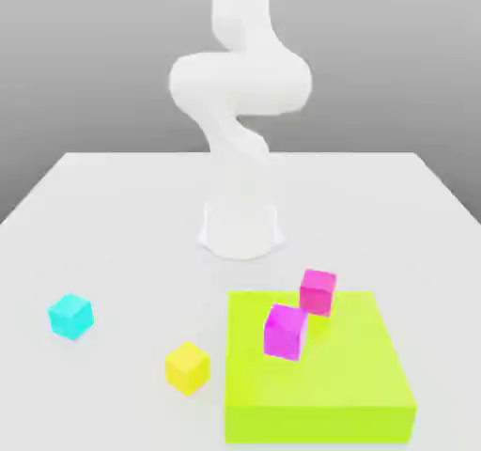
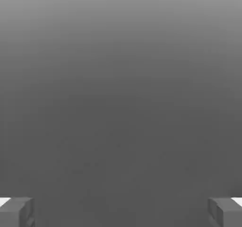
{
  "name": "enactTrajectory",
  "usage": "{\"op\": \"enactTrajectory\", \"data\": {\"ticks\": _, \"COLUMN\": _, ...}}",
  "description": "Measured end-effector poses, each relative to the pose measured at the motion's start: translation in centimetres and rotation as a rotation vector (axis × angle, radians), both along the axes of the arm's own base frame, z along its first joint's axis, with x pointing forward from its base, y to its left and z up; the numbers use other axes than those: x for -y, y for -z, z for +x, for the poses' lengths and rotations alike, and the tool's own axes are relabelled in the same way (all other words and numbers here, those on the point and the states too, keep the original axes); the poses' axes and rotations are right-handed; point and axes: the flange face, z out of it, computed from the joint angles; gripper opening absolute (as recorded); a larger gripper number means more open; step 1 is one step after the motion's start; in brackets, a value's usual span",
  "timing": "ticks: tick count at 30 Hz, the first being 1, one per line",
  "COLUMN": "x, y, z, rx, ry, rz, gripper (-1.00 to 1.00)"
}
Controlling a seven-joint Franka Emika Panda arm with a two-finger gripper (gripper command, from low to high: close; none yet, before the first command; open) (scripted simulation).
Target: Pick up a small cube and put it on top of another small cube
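While the arm (image 1: pixel 240 92) stands folded up above its base (image 1: pixel 241 228) in the exterior view, every block sits untouched on the worktop (image 1: pixel 122 214). Cyan cube (image 1: pixel 70 316) rests on the worktop at the exterior view's left, nearer the camera than the base. Yellow cube (image 1: pixel 187 367) sits apart from it, nearer the camera still and toward the exterior view's right, just beside the lime-green flat block (image 1: pixel 319 374) but not touching it. Two magenta cubes ride on that block: one (image 1: pixel 318 291) at its far edge, the other (image 1: pixel 285 331) closer to the camera, corner to corner with the first; can't tell if they touch. Both look tilted.

Hand view: pincer (image 2: pixel 121 212) spread wide, grey fingertips (image 2: pixel 17 212) at opposite edges of the frame, nothing between them. Plain grey backdrop lies ahead of the pincer, so neither the cyan nor the yellow cube can be placed relative to it; both lie on the worktop, clear of the fingers, not gripped.
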Motion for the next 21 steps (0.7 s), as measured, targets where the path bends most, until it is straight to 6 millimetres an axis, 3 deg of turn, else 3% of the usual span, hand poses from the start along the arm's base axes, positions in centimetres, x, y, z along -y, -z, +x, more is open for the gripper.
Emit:
{"op": "enactTrajectory", "data": {"ticks": 5, "x": 6.8, "y": 10.1, "z": 3.9, "rx": -0.134, "ry": 0.325, "rz": 0.187, "gripper": 0.00}}
{"op": "enactTrajectory", "data": {"ticks": 10, "x": 13.3, "y": 20.4, "z": 4.2, "rx": -0.246, "ry": 0.663, "rz": 0.350, "gripper": 0.00}}
{"op": "enactTrajectory", "data": {"ticks": 16, "x": 19.9, "y": 32.4, "z": 0.4, "rx": -0.357, "ry": 1.094, "rz": 0.517, "gripper": 0.00}}
{"op": "enactTrajectory", "data": {"ticks": 21, "x": 24.0, "y": 41.6, "z": -6.1, "rx": -0.426, "ry": 1.488, "rz": 0.634, "gripper": 0.00}}
